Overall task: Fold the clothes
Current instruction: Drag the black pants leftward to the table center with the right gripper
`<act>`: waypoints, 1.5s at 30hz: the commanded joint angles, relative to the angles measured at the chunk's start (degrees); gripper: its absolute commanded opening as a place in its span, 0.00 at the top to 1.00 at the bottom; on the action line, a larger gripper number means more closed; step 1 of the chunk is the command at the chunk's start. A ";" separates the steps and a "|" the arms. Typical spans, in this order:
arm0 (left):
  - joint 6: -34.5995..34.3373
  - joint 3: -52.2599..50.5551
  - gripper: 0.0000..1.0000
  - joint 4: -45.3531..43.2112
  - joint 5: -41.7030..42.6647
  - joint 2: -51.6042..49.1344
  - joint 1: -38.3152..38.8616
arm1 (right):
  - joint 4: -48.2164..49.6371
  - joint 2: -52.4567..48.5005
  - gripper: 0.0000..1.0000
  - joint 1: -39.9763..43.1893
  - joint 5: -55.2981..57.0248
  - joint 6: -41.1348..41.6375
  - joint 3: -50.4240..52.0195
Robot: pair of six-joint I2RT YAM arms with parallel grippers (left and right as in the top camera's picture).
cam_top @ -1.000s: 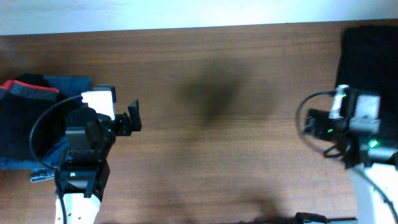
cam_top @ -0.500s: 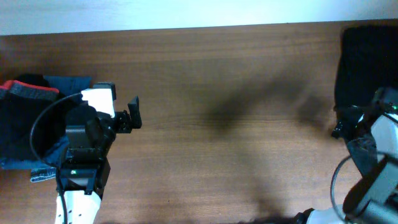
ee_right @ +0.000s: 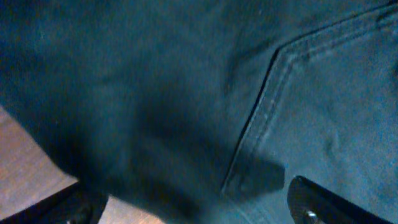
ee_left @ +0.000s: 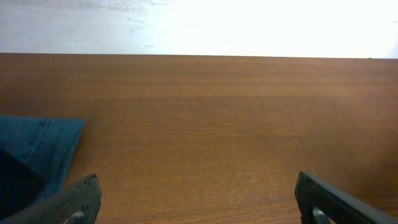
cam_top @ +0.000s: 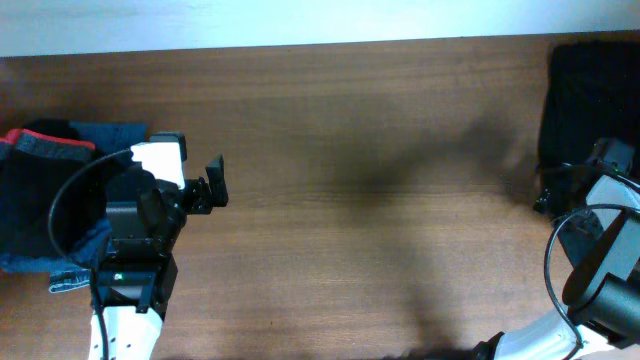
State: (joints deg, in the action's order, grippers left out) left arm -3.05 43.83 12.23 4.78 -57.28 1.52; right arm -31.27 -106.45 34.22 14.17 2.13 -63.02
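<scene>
Your right gripper [ee_right: 196, 202] hangs spread apart over the clothes [cam_top: 590, 95] at the right edge of the surface [cam_top: 350, 130], seemingly to seize them; your left gripper [ee_left: 196, 186] idles, likewise apart.

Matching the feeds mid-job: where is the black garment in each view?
Overhead: black garment at the far right edge, upper half.
Left wrist: not in it; blue denim at left.
Right wrist: fills nearly the whole frame, a stitched seam across it.
Shared landmark: the brown wooden table, a sliver at right wrist's lower left.
</scene>
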 commanded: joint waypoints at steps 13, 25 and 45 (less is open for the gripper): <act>-0.35 1.38 0.01 -0.17 1.05 -0.04 -0.20 | 1.07 -3.50 0.95 -0.17 -9.64 -0.44 -1.90; -0.35 1.38 0.01 -0.22 1.03 -0.04 -0.20 | -20.26 -0.46 0.96 -21.35 -24.96 -1.51 -24.98; -0.37 1.38 0.01 -1.40 3.82 -0.04 -0.13 | -35.08 0.04 0.11 -31.41 -13.07 2.84 -44.68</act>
State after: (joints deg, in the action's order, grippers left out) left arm -3.05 43.83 11.94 5.26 -57.28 1.52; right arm -64.84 -107.92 -1.96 -1.43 4.01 -106.72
